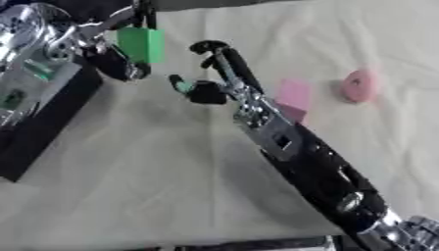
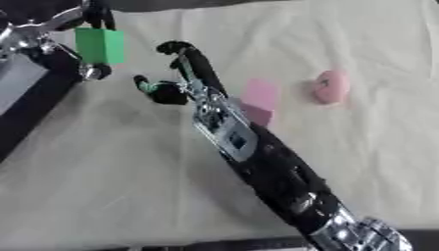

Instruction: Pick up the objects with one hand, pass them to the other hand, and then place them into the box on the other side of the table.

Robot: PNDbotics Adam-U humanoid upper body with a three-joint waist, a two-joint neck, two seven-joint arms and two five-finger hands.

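Two pink pieces left on the cloth at right in the left eye view: thick pink block just behind the right forearm, round pink object further right. Green block at upper left, pinched from the left side by left hand, apparently just handed over. Black box along left edge, below the block; drop not yet made.

Seen in the right eye view: right hand at upper centre, fingers spread and relaxed, holding nothing, just apart from the block; thumb low, a green fleck at its tip.
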